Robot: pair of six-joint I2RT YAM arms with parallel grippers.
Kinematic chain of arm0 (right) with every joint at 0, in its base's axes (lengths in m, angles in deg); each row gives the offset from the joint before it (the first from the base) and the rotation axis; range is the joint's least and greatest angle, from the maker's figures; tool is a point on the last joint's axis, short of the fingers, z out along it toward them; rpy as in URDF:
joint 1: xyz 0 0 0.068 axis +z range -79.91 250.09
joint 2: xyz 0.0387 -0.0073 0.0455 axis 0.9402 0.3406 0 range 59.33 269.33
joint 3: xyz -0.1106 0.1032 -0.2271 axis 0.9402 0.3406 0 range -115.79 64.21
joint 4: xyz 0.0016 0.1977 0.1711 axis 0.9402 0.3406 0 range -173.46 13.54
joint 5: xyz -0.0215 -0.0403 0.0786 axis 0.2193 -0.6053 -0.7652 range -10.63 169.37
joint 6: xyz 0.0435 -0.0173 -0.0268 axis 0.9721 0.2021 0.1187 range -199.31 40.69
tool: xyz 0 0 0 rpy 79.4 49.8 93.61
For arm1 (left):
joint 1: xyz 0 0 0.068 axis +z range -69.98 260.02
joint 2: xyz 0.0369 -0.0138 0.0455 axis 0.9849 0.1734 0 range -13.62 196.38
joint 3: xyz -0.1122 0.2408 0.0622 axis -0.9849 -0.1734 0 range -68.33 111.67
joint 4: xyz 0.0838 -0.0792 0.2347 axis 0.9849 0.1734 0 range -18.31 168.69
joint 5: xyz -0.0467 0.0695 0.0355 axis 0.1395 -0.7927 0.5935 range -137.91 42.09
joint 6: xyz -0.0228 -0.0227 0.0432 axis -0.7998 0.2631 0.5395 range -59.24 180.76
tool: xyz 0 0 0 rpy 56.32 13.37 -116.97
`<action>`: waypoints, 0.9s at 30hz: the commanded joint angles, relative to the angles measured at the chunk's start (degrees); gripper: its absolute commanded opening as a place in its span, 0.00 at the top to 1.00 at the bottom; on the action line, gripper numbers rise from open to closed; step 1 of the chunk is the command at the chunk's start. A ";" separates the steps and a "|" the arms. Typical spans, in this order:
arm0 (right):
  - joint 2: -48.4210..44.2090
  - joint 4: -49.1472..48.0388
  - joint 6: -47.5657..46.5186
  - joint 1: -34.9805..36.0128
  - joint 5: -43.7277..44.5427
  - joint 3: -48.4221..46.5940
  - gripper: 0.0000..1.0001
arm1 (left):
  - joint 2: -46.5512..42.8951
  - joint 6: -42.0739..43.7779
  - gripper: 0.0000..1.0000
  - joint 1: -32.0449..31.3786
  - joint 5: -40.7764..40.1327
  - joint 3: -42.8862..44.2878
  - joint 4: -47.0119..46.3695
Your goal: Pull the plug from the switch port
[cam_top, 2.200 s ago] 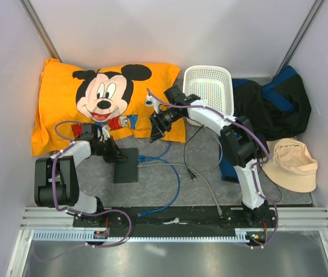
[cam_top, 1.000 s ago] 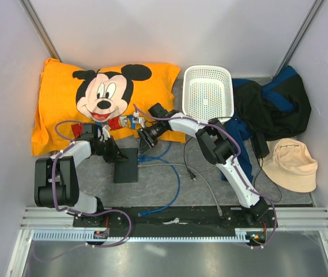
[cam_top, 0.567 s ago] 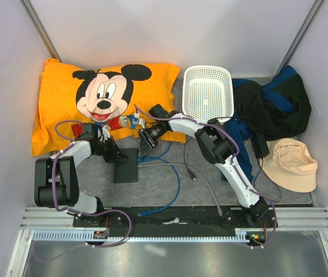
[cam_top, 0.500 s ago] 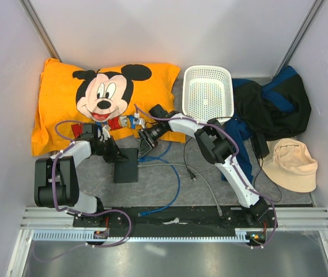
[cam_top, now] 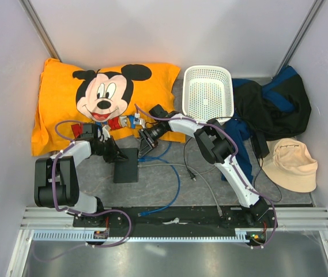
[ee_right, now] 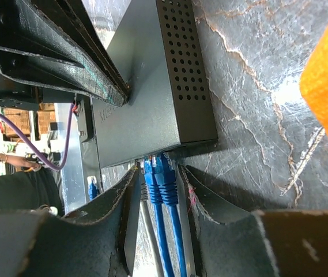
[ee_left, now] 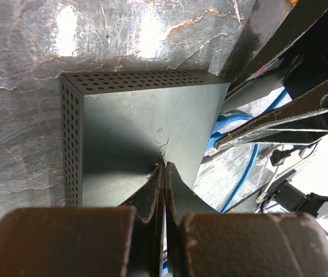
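The switch port (cam_top: 126,165) is a flat dark-grey box on the table, also in the left wrist view (ee_left: 135,124) and the right wrist view (ee_right: 146,86). Two blue plugs (ee_right: 162,176) sit side by side in its narrow edge, with a grey plug (ee_right: 143,187) beside them. My right gripper (ee_right: 161,184) is open, and its fingers (ee_right: 207,199) straddle the two blue plugs with narrow gaps; it also shows from above (cam_top: 144,143). My left gripper (ee_left: 164,166) is shut and empty, its tips pressed on the box's top; from above it (cam_top: 116,155) is at the box's left.
An orange Mickey pillow (cam_top: 66,104) lies behind the switch. A white basket (cam_top: 208,92), dark clothes (cam_top: 273,107) and a beige hat (cam_top: 293,164) are to the right. Blue cables (cam_top: 175,182) and a grey cable (cam_top: 207,190) trail towards the near edge.
My right gripper came down from over the pillow's edge to the switch's socket edge and now brackets the blue plugs. My left gripper has stayed on the box.
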 commanded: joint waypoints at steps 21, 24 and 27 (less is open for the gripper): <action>3.89 -0.59 -0.14 0.86 13.25 -0.58 0.68 | 3.88 4.55 0.97 -0.34 -10.91 -1.69 0.24; 3.98 -0.59 -0.23 0.95 13.43 -0.66 0.68 | 3.97 4.55 0.97 -0.52 -11.08 -1.61 0.16; 4.24 -0.59 -0.05 0.95 13.78 -0.66 0.69 | 4.06 4.55 0.97 -0.69 -11.00 -1.52 0.33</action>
